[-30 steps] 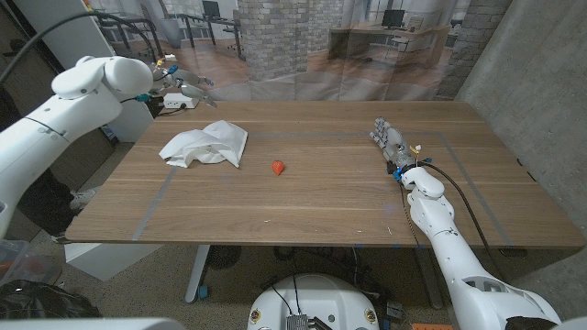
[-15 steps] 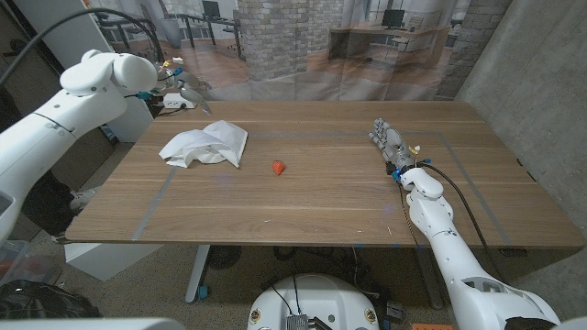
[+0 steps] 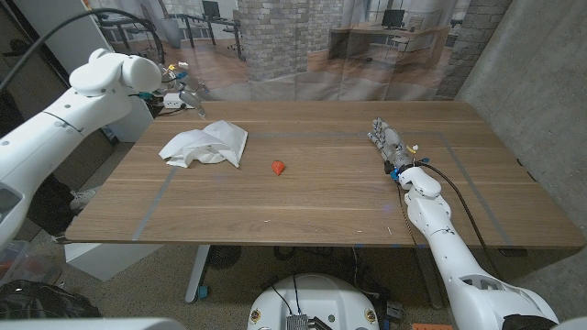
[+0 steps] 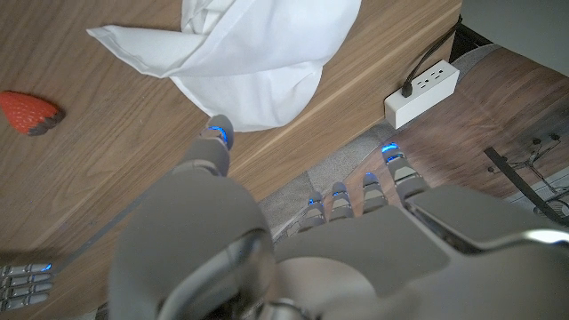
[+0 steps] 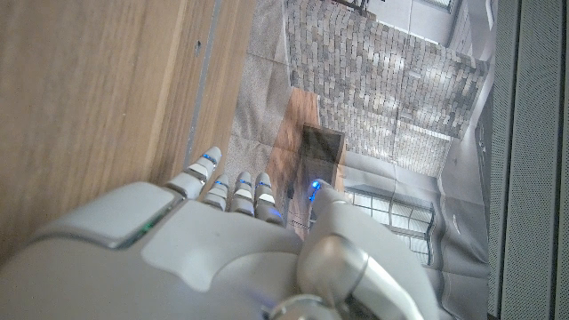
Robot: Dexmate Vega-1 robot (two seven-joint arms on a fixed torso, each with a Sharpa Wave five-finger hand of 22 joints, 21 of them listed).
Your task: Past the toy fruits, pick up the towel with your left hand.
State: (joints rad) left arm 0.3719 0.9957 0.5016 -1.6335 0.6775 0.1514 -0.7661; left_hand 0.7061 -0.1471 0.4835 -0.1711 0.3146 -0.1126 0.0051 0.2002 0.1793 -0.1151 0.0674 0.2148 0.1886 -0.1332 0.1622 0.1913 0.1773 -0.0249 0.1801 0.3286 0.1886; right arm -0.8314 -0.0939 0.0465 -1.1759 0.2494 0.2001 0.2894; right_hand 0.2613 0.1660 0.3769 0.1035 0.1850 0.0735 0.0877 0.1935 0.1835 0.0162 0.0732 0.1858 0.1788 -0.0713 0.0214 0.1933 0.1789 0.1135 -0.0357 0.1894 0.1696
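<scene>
A crumpled white towel [image 3: 205, 145] lies on the wooden table [image 3: 321, 197] at the far left. The towel [image 4: 240, 53] also appears in the left wrist view. A small red toy strawberry [image 3: 278, 167] sits to its right, near the table's middle; the strawberry [image 4: 28, 111] shows in the left wrist view too. My left hand [image 3: 191, 92] hovers above the table's far left edge, just behind the towel, fingers apart and holding nothing [image 4: 293, 231]. My right hand [image 3: 388, 140] stays above the table at the right, fingers extended, holding nothing [image 5: 222, 240].
A white power strip [image 4: 423, 86] with a plugged cable sits at the table's far left corner. A white cabinet with small items stands behind the left arm [image 3: 165, 101]. A concrete wall [image 3: 541, 82] runs along the right.
My left arm has swung rightward and its hand has come lower, closer to the towel's far side. The right hand, the towel and the strawberry have not moved.
</scene>
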